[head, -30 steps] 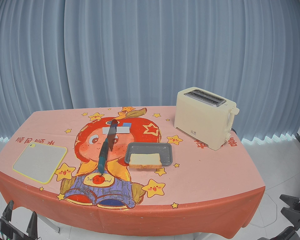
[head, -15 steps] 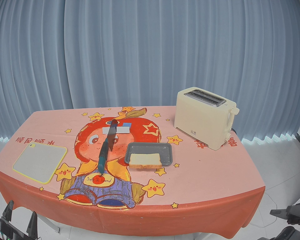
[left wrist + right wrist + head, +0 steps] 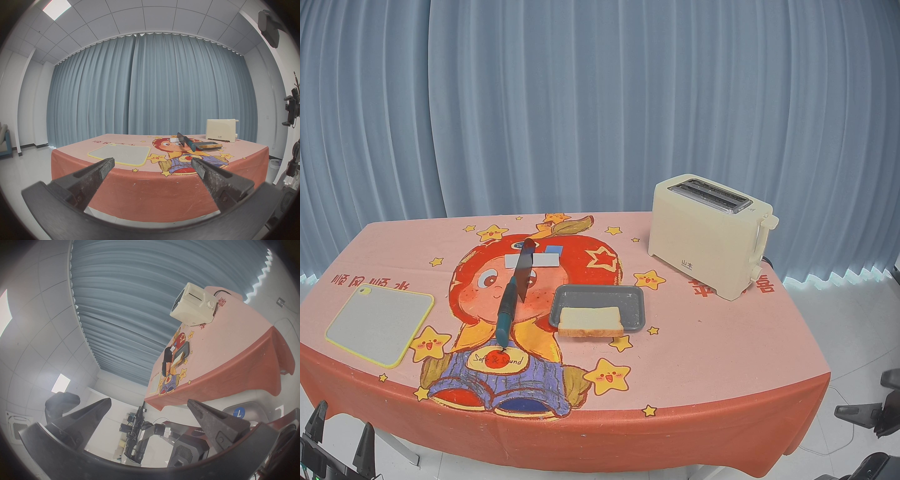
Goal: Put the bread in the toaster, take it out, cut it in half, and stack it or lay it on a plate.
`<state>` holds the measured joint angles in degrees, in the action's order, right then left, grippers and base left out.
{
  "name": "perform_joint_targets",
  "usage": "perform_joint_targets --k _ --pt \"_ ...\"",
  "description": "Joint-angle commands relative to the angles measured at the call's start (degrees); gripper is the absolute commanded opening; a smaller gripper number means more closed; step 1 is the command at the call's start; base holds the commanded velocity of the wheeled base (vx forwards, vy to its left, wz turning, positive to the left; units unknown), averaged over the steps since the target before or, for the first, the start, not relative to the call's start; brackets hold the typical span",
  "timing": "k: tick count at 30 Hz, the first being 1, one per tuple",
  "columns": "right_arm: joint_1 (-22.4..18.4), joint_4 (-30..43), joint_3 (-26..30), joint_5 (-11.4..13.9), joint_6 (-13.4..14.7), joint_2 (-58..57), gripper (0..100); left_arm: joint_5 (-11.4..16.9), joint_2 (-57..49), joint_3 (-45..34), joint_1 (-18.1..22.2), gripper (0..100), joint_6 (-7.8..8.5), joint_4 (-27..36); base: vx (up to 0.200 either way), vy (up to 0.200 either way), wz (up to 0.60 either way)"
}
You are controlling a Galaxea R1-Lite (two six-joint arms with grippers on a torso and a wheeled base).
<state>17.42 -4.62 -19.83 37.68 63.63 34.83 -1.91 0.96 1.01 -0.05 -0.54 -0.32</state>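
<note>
Bread (image 3: pixel 590 320) lay flat on the near side of the grey tray (image 3: pixel 631 292), its front edge over the tray's near rim and apparently overhanging it a little. The knife (image 3: pixel 511 297) sat just beside the tray on the robot's left, handle toward the robot. The cutting board (image 3: pixel 378 322) was farther out on that same side, well apart from the tray. The toaster (image 3: pixel 709 234) stood beyond the tray and to its right, lever up. Its slots looked empty as far as could be made out. The left claw (image 3: pixel 152 162) was spread open and held nothing, well short of the tray and off the near edge of the tabletop (image 3: pixel 725 350). The right claw (image 3: pixel 148 401) was likewise wide open and empty, also well away from the tray and low off the tabletop's right corner. Judged as the very first step: the slice was untoasted and nothing had been picked up. The next move likely called for one claw, probably the right as it was on the toaster's side, to come in over the tray. It would pinch the slice by its overhanging edge, lift it, turn it upright and line it up with a slot.
</note>
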Motion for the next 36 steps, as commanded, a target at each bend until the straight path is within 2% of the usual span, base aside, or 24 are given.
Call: perform_joint_targets --k 1,6,13,14,21,22,24,25,26,27,28,31,36 --pt "1.0 -0.7 -3.2 0.0 1.8 7.7 100 0.0 0.1 -1.0 0.0 100 0.01 0.0 0.0 0.0 0.0" --pt "4.7 -0.7 -6.4 -0.2 3.8 12.3 100 0.0 0.1 -1.0 0.0 100 0.01 0.0 0.0 0.0 0.0" --pt "10.2 -0.8 -9.2 -0.3 3.9 17.7 100 0.0 0.1 -1.0 0.0 100 0.01 0.0 0.0 0.0 0.0" --pt "12.5 -0.8 -10.4 -0.6 4.0 19.9 100 0.0 0.1 -1.0 0.0 100 -0.08 0.0 0.0 0.0 0.0" --pt "18.4 -4.9 -12.5 -4.3 5.2 27.0 100 0.0 0.1 -1.0 0.0 100 -0.08 0.0 0.0 0.0 0.0" --pt "20.8 -8.5 -12.6 -6.9 7.5 29.4 100 0.0 0.1 -1.0 0.0 100 0.01 0.0 0.0 0.0 0.0" --pt "24.1 -13.6 -12.3 -11.0 10.1 32.1 100 0.0 0.1 -1.0 0.0 100 0.01 0.0 0.0 0.0 0.0" --pt "25.4 -15.6 -12.1 -13.0 11.0 33.1 100 0.0 0.1 -1.0 0.0 100 -0.08 0.0 0.0 0.0 0.0" --pt "25.8 -16.1 -12.0 -13.7 11.2 33.5 100 0.0 0.1 -1.0 0.0 100 -0.08 0.0 0.0 0.0 0.0" --pt "28.6 -18.8 -10.9 -17.2 12.4 34.8 100 0.0 0.1 -1.0 0.0 100 -0.08 0.0 0.0 0.0 0.0" --pt "30.0 -19.7 -10.0 -18.5 12.9 35.1 100 0.0 0.1 -1.0 0.0 100 -0.08 0.0 0.0 0.0 0.0" --pt "34.8 -22.1 -7.6 -21.2 14.0 35.3 100 0.0 0.1 -1.0 0.0 100 0.01 0.0 0.0 0.0 0.0" --pt "35.8 -24.6 -6.6 -22.9 14.3 37.4 100 0.0 0.1 -1.0 0.0 100 -0.08 0.0 0.0 0.0 0.0"
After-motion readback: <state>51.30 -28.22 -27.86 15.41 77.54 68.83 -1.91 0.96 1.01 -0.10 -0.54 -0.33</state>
